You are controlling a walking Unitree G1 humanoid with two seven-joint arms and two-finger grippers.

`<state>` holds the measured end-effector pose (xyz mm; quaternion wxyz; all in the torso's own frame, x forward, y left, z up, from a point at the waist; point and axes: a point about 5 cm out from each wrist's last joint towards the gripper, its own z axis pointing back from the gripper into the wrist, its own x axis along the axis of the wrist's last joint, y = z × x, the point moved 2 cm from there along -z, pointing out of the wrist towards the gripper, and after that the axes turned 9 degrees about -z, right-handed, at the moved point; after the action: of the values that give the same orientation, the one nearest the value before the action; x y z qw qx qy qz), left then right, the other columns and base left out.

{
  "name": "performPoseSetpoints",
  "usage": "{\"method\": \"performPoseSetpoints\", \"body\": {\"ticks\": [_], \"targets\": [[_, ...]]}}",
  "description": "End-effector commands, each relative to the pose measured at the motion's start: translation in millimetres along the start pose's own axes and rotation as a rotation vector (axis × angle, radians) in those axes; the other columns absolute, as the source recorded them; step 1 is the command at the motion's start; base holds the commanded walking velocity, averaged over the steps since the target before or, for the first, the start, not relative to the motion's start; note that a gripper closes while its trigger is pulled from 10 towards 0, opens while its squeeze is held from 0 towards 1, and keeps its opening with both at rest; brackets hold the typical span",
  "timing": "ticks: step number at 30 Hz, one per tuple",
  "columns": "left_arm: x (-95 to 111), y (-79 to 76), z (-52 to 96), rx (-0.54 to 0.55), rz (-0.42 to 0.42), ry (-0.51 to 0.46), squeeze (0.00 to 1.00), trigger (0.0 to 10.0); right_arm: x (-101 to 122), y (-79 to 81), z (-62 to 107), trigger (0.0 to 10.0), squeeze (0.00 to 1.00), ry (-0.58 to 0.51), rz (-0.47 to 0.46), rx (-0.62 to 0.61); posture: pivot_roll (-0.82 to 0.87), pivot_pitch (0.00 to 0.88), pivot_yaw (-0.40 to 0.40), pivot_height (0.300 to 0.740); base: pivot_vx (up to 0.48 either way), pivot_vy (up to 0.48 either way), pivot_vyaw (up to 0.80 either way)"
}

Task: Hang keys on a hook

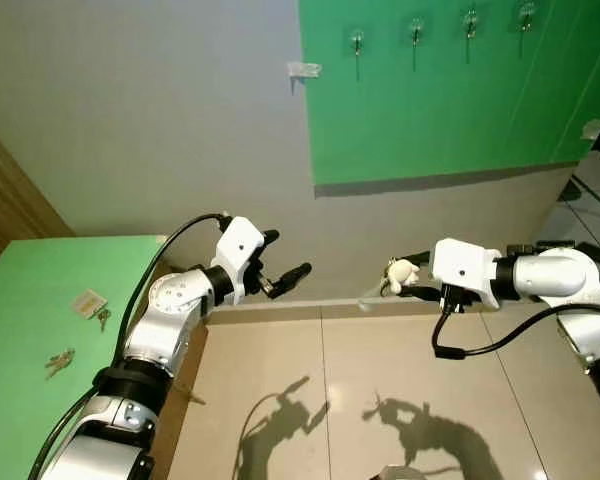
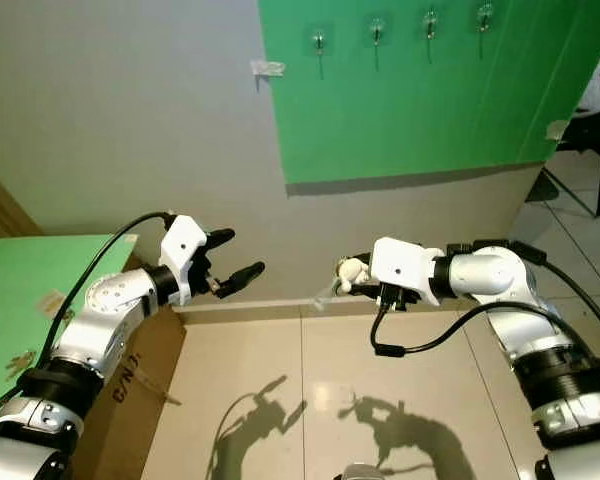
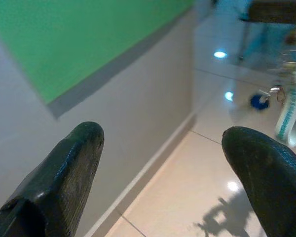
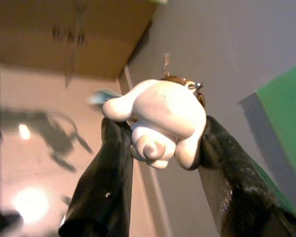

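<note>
My right gripper (image 1: 404, 279) is shut on a white smooth key charm (image 4: 158, 123), pinched between both black fingers, with a brown ring at its top. A pale teal strap (image 3: 291, 116) hangs from the charm. The gripper is held low in front of the grey wall, well below the hooks. Several clear hooks (image 1: 416, 30) sit in a row high on the green wall panel (image 1: 430, 110). My left gripper (image 1: 284, 257) is open and holds nothing, raised to the left of the right gripper at about the same height.
A green table (image 1: 40, 300) at the left carries a bunch of keys (image 1: 60, 360) and a tagged key set (image 1: 92, 305). A cardboard box (image 2: 130, 370) stands under it. A small piece of whitish tape holds the green panel's edge to the grey wall. A dark chair (image 1: 595, 170) stands far right on the tiled floor.
</note>
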<state>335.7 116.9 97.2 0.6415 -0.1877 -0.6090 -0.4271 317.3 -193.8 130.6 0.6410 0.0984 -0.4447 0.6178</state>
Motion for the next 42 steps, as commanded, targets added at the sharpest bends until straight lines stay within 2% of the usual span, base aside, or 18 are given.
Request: {"method": "performPoseSetpoints", "body": {"ticks": [1, 2, 5, 7, 9, 10, 11, 13, 16, 19, 23, 25, 28, 31, 34, 37, 41, 42], "targets": [[11.1, 3.5, 3.0, -0.053, -0.036, -0.022, 0.0, 10.0, 10.8, -10.4, 1.2, 0.0, 0.0, 0.01, 0.132, -0.016, -0.28, 0.0, 0.121, 0.74, 0.0, 0.0, 0.0], [11.1, 3.5, 3.0, -0.053, -0.036, -0.022, 0.0, 10.0, 10.8, -10.4, 1.2, 0.0, 0.0, 0.01, 0.132, -0.016, -0.28, 0.0, 0.121, 0.74, 0.0, 0.0, 0.0], [20.0, 1.6, 5.2, -0.114, -0.045, -0.049, 0.0, 10.0, 20.2, -18.4, 1.8, 0.0, 0.0, -0.003, 0.225, -0.039, -0.28, 0.0, 0.12, 0.74, 0.0, 0.0, 0.0], [26.8, 1.3, 7.4, -0.156, -0.064, -0.065, 0.0, 10.0, 30.6, -25.6, 1.8, 0.0, 0.0, -0.019, 0.351, -0.07, -0.28, 0.0, 0.121, 0.74, 0.0, 0.0, 0.0], [30.3, 1.3, 8.9, -0.182, -0.079, -0.066, 0.0, 10.0, 36.5, -30.9, 2.5, 0.0, 0.0, 0.01, 0.528, -0.075, -0.28, 0.0, 0.125, 0.74, 0.0, 0.0, 0.0], [30.3, 1.3, 8.9, -0.182, -0.079, -0.066, 0.0, 10.0, 36.5, -30.9, 2.5, 0.0, 0.0, 0.01, 0.528, -0.075, -0.28, 0.0, 0.125, 0.74, 0.0, 0.0, 0.0], [32.0, 0.7, 9.3, -0.199, -0.087, -0.064, 0.0, 10.0, 42.3, -35.4, 3.6, 0.0, 0.0, 0.034, 0.677, -0.073, -0.28, 0.0, 0.13, 0.74, 0.0, 0.0, 0.0], [33.4, -1.0, 8.3, -0.211, -0.092, -0.063, 0.0, 10.0, 46.4, -38.8, 5.0, 0.0, 0.0, 0.086, 0.834, -0.041, -0.28, 0.0, 0.132, 0.74, 0.0, 0.0, 0.0], [34.4, -5.2, 6.3, -0.228, -0.09, -0.064, 0.0, 10.0, 43.1, -41.0, 5.8, 0.0, 0.0, 0.173, 0.966, 0.027, -0.29, 0.0, 0.138, 0.74, 0.0, 0.0, 0.0], [33.9, -15.5, 3.4, -0.265, -0.08, -0.065, 0.0, 10.0, 45.7, -34.4, 0.7, 0.0, 0.0, 0.132, 1.053, 0.097, -0.3, 0.0, 0.135, 0.74, 0.0, 0.0, 0.0], [34.8, -20.1, 1.9, -0.285, -0.084, -0.066, 0.0, 10.0, 54.3, -35.9, -2.5, 0.0, 0.0, 0.087, 1.09, 0.085, -0.29, 0.0, 0.132, 0.74, 0.0, 0.0, 0.0], [44.1, -21.5, 1.6, -0.31, -0.061, -0.113, 0.0, 10.0, 69.1, -39.5, -4.7, 0.0, 0.0, 0.017, 1.153, 0.047, -0.29, 0.0, 0.13, 0.74, 0.0, 0.0, 0.0], [50.0, -21.4, 2.5, -0.33, -0.043, -0.14, 0.0, 10.0, 77.9, -41.3, -5.2, 0.0, 0.0, -0.028, 1.182, 0.023, -0.29, 0.0, 0.127, 0.74, 0.0, 0.0, 0.0], [53.6, -16.7, 4.0, -0.346, -0.022, -0.165, 0.0, 10.0, 98.5, -44.5, -3.0, 0.0, 0.0, -0.127, 1.24, -0.007, -0.29, 0.0, 0.13, 0.74, 0.0, 0.0, 0.0], [54.6, -15.7, 5.2, -0.363, -0.009, -0.172, 0.0, 10.0, 106.5, -46.6, -0.2, 0.0, 0.0, -0.167, 1.245, -0.021, -0.3, 0.0, 0.129, 0.74, 0.0, 0.0, 0.0], [60.5, -7.9, 5.7, -0.348, 0.005, -0.202, 0.0, 10.0, 116.5, -50.3, 5.3, 0.0, 0.0, -0.234, 1.204, -0.042, -0.3, 0.0, 0.13, 0.74, 0.0, 0.0, 0.0], [61.7, -1.5, 5.3, -0.337, -0.001, -0.191, 0.0, 10.0, 119.2, -51.6, 6.7, 0.0, 0.0, -0.251, 1.211, -0.045, -0.3, 0.0, 0.13, 0.74, 0.0, 0.0, 0.0], [62.2, 1.1, 4.3, -0.333, -0.009, -0.181, 0.0, 7.2, 119.2, -51.3, 6.6, 0.0, 0.0, -0.259, 1.215, -0.042, -0.3, 0.0, 0.13, 0.74, 0.0, 0.0, 0.0]]}}
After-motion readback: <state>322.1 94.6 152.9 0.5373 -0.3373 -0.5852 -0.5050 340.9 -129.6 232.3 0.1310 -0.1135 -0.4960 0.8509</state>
